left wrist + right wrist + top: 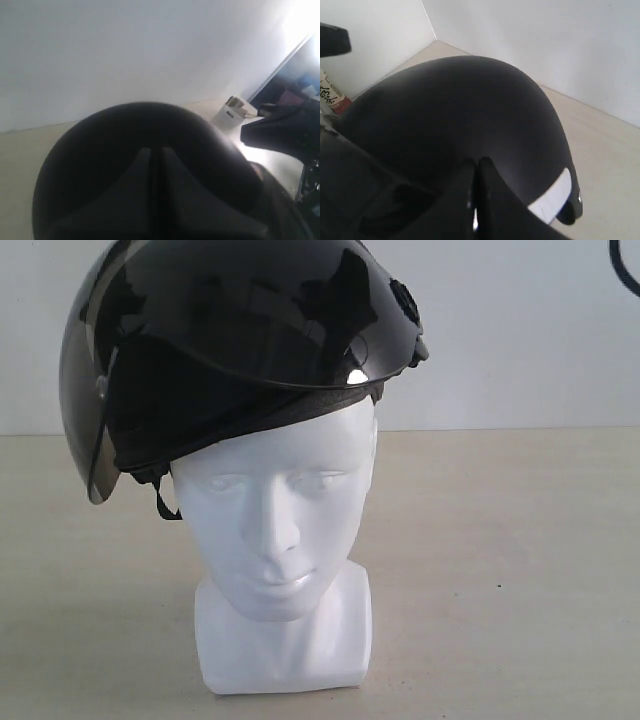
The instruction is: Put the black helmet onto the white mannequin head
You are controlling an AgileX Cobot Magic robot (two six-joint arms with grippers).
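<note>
Already the black helmet [250,330] sits on top of the white mannequin head [280,510], which stands upright on its blocky neck base on the pale bench [520,570], so the main part of the job looks done. The seating is not tidy, though. In the exterior view the shell is tilted, lower on the left of that view and riding higher on the right, with the padded lining edge crossing the forehead at a slant. The smoky visor [85,410] hangs beside the face on the left, not in front of it, and the face itself is fully uncovered. A chin strap [165,502] dangles loose by the cheek. Neither arm shows in the exterior view. The left wrist view has the left gripper [154,152] poised over the rounded matte dome, its jaws pressed together with only a thin slit between them and nothing pinched. The right wrist view shows the right gripper [477,165] likewise over the dome with its jaws pressed together and empty. Whether either tip actually touches the shell cannot be told from these angles. By my reading, what remains is at most a nudge to level the helmet and turn it square to the face, if that is wanted, and then lifting both arms clear without dragging the shell off the head
</note>
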